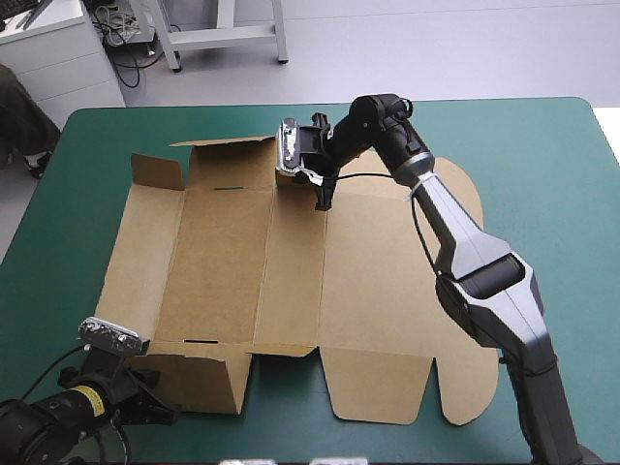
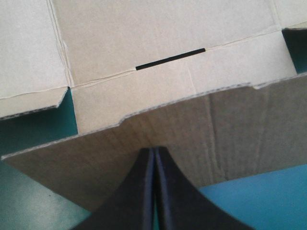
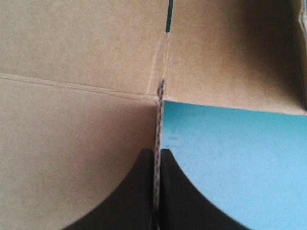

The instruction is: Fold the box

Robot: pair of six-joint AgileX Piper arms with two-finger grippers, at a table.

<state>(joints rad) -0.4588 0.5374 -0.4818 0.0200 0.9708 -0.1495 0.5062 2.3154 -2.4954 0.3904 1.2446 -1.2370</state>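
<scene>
The brown box [image 1: 291, 281] lies mostly flat as a cut sheet in the middle of the table, and its far-left flaps [image 1: 160, 172] stand slightly raised. At the sheet's far edge, my right gripper [image 1: 322, 199] is shut on the box. In the right wrist view a cut board edge [image 3: 157, 120] runs between the gripper's [image 3: 157, 151] black fingers. My left gripper [image 1: 153, 392] sits at the near-left corner, beside the near flap [image 1: 199, 380]. Its fingers meet in a shut arch [image 2: 154, 149] against that tilted flap [image 2: 201, 124]. A dark slot [image 2: 170, 58] shows just ahead.
The rounded lid panel [image 1: 417, 320] spreads to the right under my right arm. Teal-green cover [image 1: 562, 194] shows beyond it to the table's right edge, and a narrower strip [image 1: 87, 203] on the left.
</scene>
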